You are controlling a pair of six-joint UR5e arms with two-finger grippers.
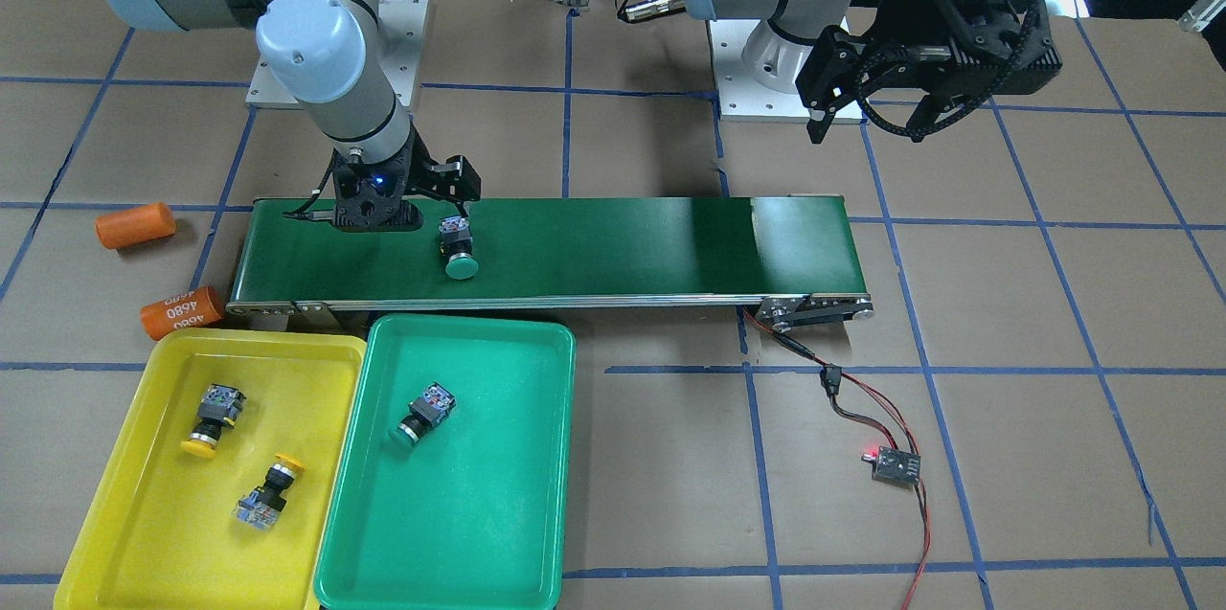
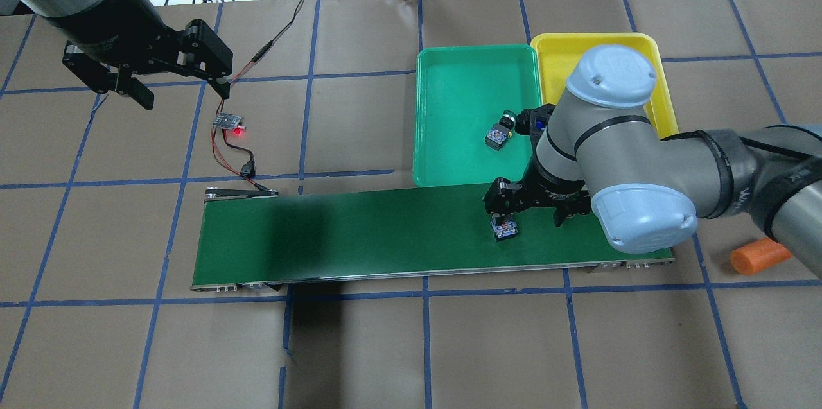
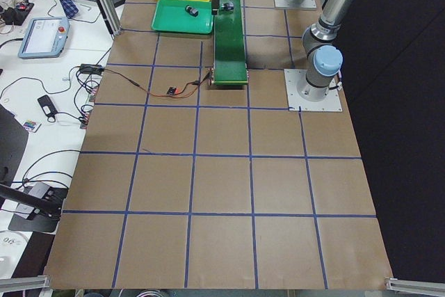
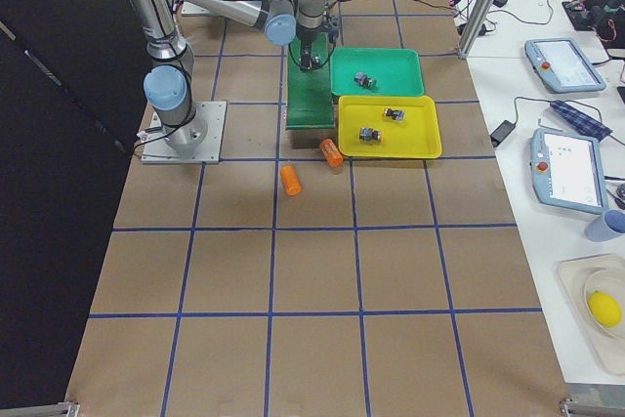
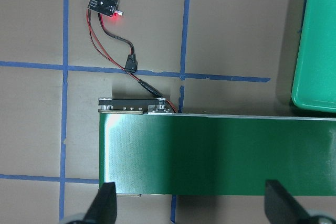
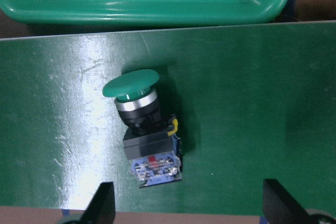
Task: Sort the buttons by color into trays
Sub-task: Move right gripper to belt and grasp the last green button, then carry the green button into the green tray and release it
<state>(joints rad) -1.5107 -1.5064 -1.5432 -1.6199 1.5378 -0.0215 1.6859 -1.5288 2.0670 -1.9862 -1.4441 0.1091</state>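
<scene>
A green-capped button (image 1: 458, 251) (image 6: 144, 124) lies on its side on the conveyor belt (image 1: 623, 246). My right gripper (image 2: 533, 207) (image 6: 189, 208) hangs open just above it and touches nothing. The button sits left of centre between the fingers in the right wrist view. Another green button (image 1: 426, 414) lies in the green tray (image 1: 479, 533). Two yellow buttons (image 1: 213, 418) (image 1: 268, 493) lie in the yellow tray (image 1: 144, 514). My left gripper (image 2: 180, 91) (image 5: 191, 205) is open and empty, high over the belt's other end.
Two orange cylinders (image 1: 135, 225) (image 1: 182, 311) lie on the table beyond the belt end near the yellow tray. A small controller board (image 2: 230, 121) with a red light and red-black wires runs to the belt's far end. The trays sit side by side against the belt.
</scene>
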